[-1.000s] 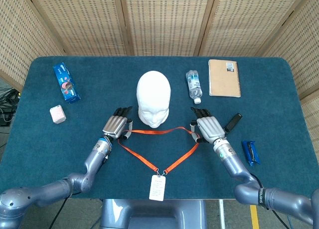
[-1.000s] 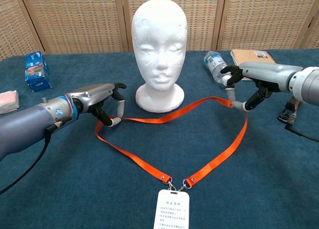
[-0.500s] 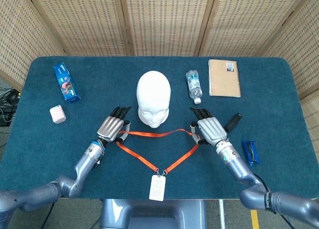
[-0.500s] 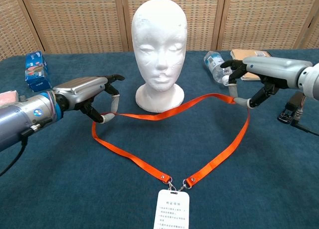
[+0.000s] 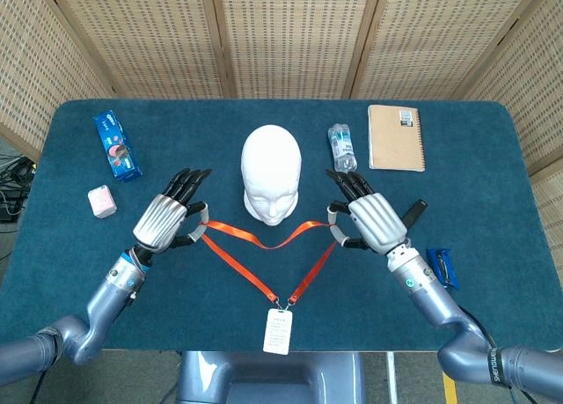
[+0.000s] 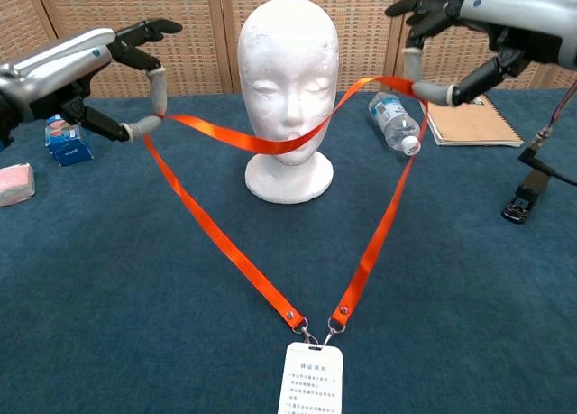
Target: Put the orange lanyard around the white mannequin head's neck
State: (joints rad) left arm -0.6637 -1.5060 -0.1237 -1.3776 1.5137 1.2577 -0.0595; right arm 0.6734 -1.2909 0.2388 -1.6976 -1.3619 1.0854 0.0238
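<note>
The white mannequin head (image 5: 271, 172) (image 6: 288, 89) stands upright mid-table, facing me. The orange lanyard (image 5: 264, 241) (image 6: 225, 252) is lifted off the table into a wide loop in front of the face. My left hand (image 5: 164, 221) (image 6: 90, 71) pinches its left side and my right hand (image 5: 369, 221) (image 6: 487, 26) pinches its right side, both raised to about face height. The strap's top span sags across the chin and mouth. Its white badge (image 5: 277, 331) (image 6: 311, 382) lies at the table's near edge.
A water bottle (image 5: 341, 149) (image 6: 395, 124) and a brown notebook (image 5: 396, 137) (image 6: 469, 121) lie right of the head. A blue snack pack (image 5: 117, 145) and pink item (image 5: 103, 202) are at the left. A black object (image 5: 412, 216) and blue wrapper (image 5: 442, 268) sit at the right.
Both hands have risen from the table and spread apart, lifting the lanyard's upper span from the cloth up to the mannequin's face. The badge end stayed down.
</note>
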